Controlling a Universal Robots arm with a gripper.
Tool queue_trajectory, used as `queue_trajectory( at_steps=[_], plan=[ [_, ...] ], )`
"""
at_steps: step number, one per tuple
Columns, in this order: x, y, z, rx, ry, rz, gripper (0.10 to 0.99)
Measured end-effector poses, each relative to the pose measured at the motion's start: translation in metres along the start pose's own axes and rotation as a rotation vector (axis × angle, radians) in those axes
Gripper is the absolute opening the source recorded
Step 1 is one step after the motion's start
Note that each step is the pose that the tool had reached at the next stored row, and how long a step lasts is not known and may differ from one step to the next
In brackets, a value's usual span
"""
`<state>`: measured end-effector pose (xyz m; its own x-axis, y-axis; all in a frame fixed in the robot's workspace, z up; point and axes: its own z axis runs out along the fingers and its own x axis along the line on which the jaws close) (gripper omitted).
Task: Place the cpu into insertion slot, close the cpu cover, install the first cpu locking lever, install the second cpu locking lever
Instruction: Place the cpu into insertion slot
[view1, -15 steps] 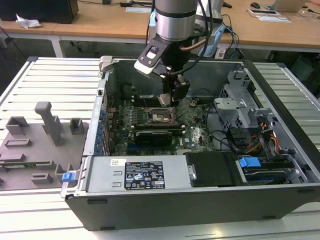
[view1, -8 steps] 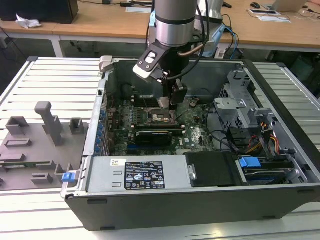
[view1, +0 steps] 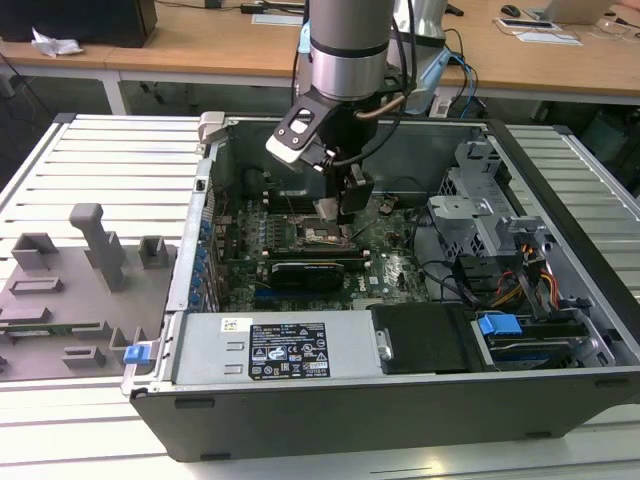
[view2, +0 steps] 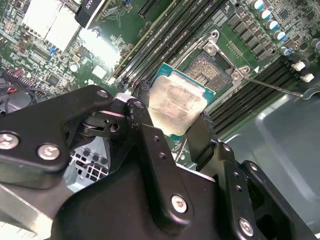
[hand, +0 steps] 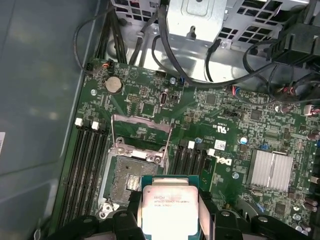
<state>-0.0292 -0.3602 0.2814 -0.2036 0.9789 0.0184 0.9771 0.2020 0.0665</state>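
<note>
While the black two-fingered claw (view2: 172, 117) is clenched on the small flat square cpu (view2: 176, 106) with its dull silver-grey metal top, one finger against each of two opposite edges, the chip hangs above the green motherboard (hand: 215, 105) and is not seated. In the first wrist view the cpu is just beside the square black insertion slot (hand: 131, 179), whose dark pin field lies bare inside its metal rim. The thin silver-grey square cpu cover (hand: 142, 120), a frame plate with a cut-out centre, stands swung up and open at one edge of the slot. Long narrow black memory slots (hand: 89, 165) run along both sides of it. In the exterior view the silver arm (view1: 347, 45) reaches down into the open dark grey computer case (view1: 400, 400), which lies on a pale slatted metal table (view1: 110, 160). A grey moulded fixture tray (view1: 60, 300) rests on the table, to the exterior view's left of the case.
</note>
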Motion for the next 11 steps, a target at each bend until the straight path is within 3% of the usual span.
queue_trajectory(
  at_steps=[11],
  plan=[
    [-0.0002, -0.0006, 0.0093, 0.005, 0.0009, 0.001, 0.537]
  ],
)
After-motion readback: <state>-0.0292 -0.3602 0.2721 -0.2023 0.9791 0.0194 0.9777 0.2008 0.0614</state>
